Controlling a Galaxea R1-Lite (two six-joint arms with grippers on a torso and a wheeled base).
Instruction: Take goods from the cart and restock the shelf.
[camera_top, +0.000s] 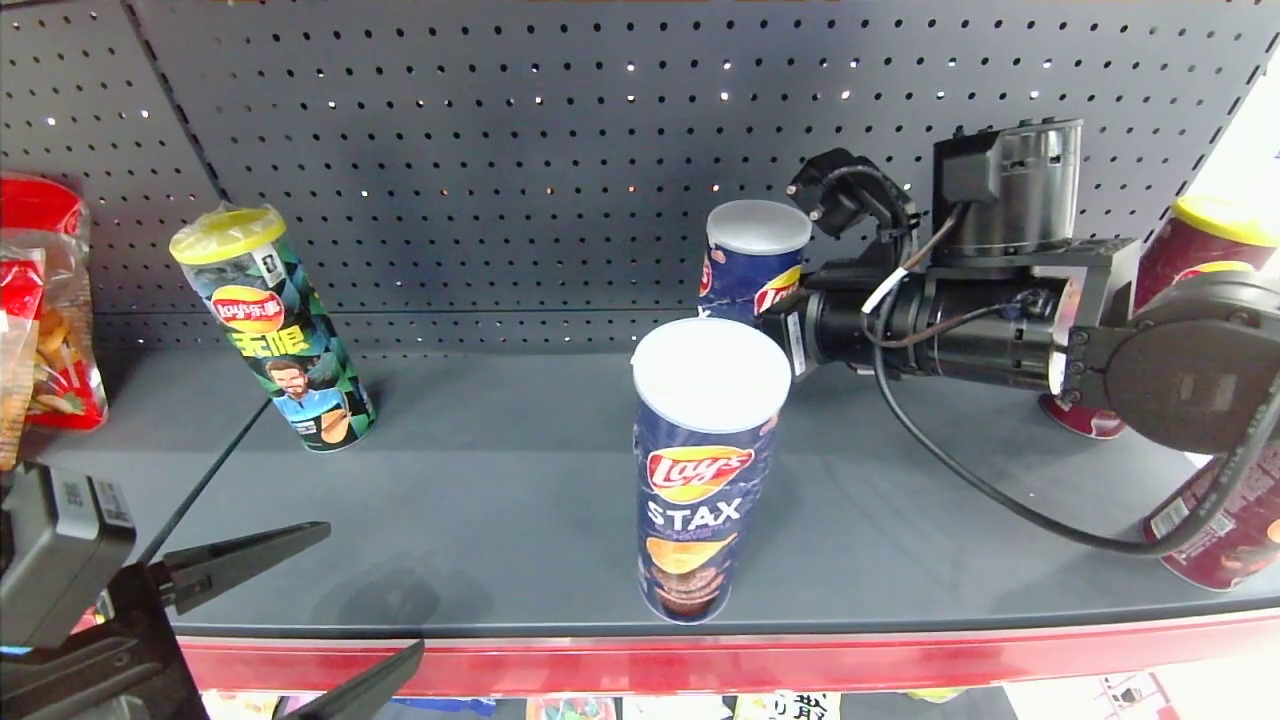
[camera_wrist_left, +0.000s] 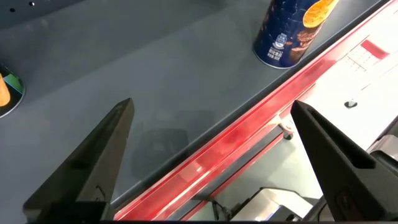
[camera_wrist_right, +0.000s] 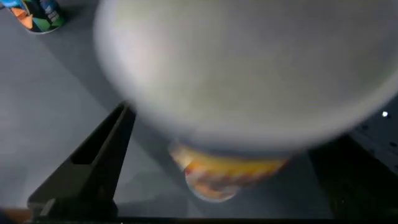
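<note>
Blue chip can (camera_top: 755, 255), white lid, stands upright far back on the shelf (camera_top: 480, 500), right at the tip of the right gripper (camera_top: 785, 315), whose arm comes in level from the side. Grip or no grip: no grip. A second blue can (camera_top: 700, 480) stands ahead of it near the red shelf edge (camera_top: 700, 660), well apart from the left gripper (camera_top: 372, 588), which hangs wide open over that edge. Green can (camera_top: 275, 330) stands tilted, far beyond the left gripper's tips. Red cans (camera_top: 1210, 250) behind the right arm.

Left wrist: both prongs spread over shelf and red edge, nothing between them; base of second blue can off beyond one tip.

Right wrist: rear can's lid (camera_wrist_right: 249, 68) blurred and very close, body below it, inside the gripper's span.
</note>
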